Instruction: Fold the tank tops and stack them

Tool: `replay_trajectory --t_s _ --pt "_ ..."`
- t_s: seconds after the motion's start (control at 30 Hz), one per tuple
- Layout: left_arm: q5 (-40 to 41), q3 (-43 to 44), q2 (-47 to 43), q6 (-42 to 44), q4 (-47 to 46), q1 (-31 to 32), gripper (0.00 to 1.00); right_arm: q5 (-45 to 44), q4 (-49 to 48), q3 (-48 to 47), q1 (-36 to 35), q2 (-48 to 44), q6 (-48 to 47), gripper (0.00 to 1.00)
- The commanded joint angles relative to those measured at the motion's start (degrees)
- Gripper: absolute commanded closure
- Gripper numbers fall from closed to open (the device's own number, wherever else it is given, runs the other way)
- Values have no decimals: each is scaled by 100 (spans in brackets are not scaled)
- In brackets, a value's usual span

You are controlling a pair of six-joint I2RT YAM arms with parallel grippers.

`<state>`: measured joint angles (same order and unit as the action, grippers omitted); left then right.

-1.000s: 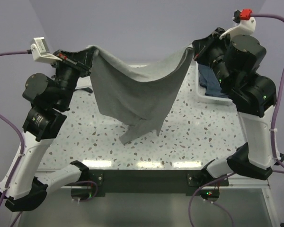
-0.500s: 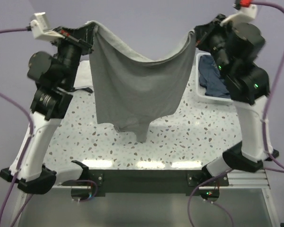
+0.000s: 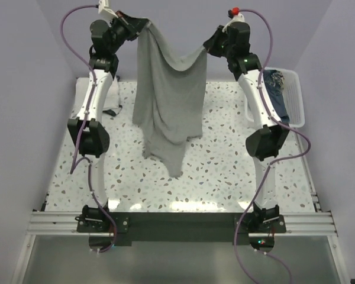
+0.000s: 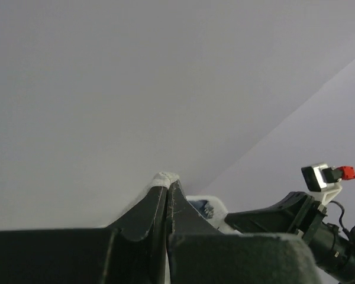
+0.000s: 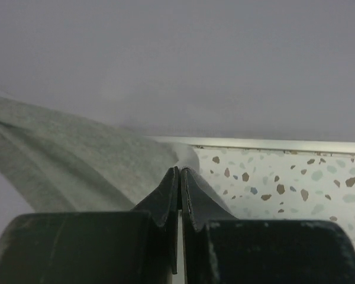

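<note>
We hold the grey tank top (image 3: 168,94) up high over the speckled table (image 3: 225,171). Our left gripper (image 3: 141,26) is clamped tight on one upper corner and our right gripper (image 3: 210,47) on the other. The cloth sags between them and hangs down towards the tabletop.

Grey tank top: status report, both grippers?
Left gripper shut on grey tank top; right gripper shut on its other corner. Top hangs unfolded between them over the table. Nothing in the way; white basket sits far right.
</note>
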<state>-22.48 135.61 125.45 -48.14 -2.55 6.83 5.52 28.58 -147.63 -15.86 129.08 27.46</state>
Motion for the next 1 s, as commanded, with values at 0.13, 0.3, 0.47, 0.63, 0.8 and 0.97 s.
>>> replay_trajectory --t_s 0.13,0.3,0.47,0.63,0.8,0.97 --pt "-662 381 -1081 -328 -2862 -506 100 -244 -2795 146 109 -1823 -267 100" --pt "-1064 248 -1198 -1326 -3392 -1148 100 -499 -2893 927 127 -2719 -610 100" --pt "-1443 -2156 -1890 -2049 -4692 -1175 100 -499 -2638 2803 127 -3335 -558 100" --pt "-1426 -6094 -3428 -2384 -5598 -930 100 -534 -2472 5597 127 -4432 -102 100" --pt "-891 -9800 -5271 -2185 -4636 -455 100 -262 -1998 8167 118 -5382 592 100" --pt "-213 -11125 -7039 -945 -1770 -68 100 -271 -1260 10445 118 -6663 1120 100"
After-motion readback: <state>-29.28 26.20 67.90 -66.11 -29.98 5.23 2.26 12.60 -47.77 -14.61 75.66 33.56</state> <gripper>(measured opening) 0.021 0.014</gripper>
